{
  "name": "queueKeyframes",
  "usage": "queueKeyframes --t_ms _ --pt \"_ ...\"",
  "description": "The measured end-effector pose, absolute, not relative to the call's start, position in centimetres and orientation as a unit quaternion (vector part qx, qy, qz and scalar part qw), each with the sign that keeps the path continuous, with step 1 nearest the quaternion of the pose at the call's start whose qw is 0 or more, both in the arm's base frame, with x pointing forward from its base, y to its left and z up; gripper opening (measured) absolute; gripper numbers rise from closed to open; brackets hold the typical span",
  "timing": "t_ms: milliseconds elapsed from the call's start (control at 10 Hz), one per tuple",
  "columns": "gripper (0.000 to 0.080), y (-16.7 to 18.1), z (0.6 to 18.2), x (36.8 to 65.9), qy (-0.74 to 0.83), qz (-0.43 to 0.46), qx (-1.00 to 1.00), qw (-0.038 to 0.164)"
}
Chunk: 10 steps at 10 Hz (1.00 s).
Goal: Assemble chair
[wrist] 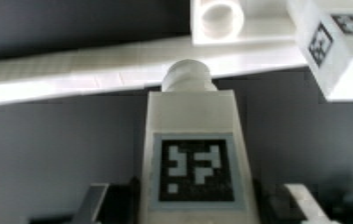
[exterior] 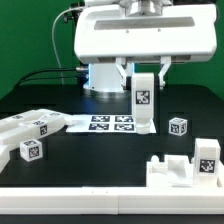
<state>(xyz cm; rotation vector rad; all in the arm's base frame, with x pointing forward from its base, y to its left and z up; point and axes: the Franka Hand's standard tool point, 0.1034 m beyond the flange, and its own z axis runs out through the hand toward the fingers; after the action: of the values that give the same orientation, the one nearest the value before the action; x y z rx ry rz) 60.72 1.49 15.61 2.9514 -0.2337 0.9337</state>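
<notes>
Gripping upright chair bar.

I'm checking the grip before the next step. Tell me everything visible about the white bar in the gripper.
The white bar is a blocky, plastic-looking piece with a black-and-white square tag on its face and a round peg at its lower end. It stands upright, clamped at its sides by the gripper, at the marker board's edge on the exterior view's right. Whether it touches the table is unclear.
</notes>
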Motion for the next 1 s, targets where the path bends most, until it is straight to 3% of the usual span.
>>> queueKeyframes --t_ms 200,400,500,600,1000 --pt "0.0285 1.4 14.9 60.6 -0.073 0.303 0.950 0.024" --pt "0.0285 3.3 13.4 62.6 -0.080 0.258 0.963 0.009" --pt "0.0285 4.5 12.6 63.9 -0.082 0.262 0.962 0.008" --pt "0.0285 5.6 10.8 63.5 -0.072 0.271 0.960 0.017" --pt "0.0285 5.1 10.1 62.7 -0.064 0.264 0.962 0.027"
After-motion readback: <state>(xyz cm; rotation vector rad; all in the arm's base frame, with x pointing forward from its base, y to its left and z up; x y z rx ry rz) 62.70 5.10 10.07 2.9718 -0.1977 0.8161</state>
